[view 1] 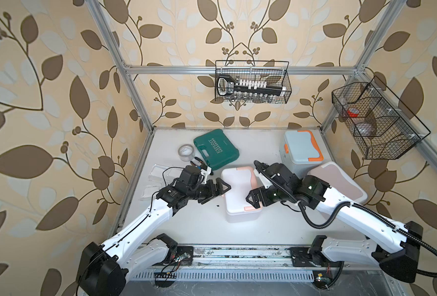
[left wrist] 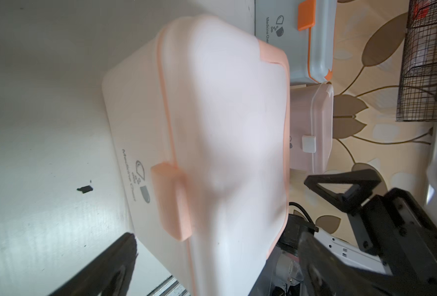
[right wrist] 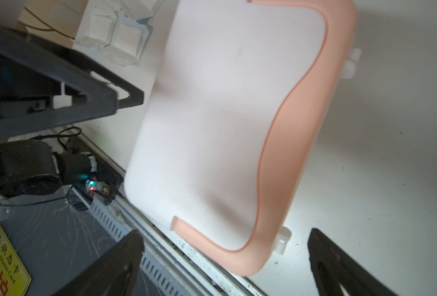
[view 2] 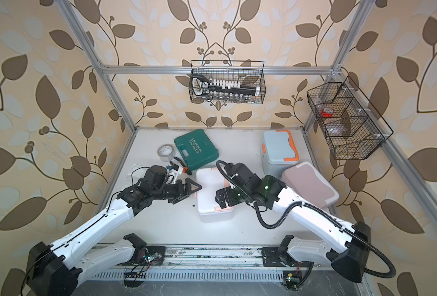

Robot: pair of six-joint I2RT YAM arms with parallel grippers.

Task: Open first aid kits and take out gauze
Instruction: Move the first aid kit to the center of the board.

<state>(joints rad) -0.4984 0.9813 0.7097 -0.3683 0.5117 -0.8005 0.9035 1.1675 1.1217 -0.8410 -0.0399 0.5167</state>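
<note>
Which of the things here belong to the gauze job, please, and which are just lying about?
Job: white kit, blue kit, pink kit, gauze packets.
Lying about: green case, tape roll, back basket, side basket.

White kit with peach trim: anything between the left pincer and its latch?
Nothing visible. The open left pincer sits at the latch side of the closed white kit, and the left wrist view shows the peach latch unobstructed. The right pincer is at the opposite side.
</note>
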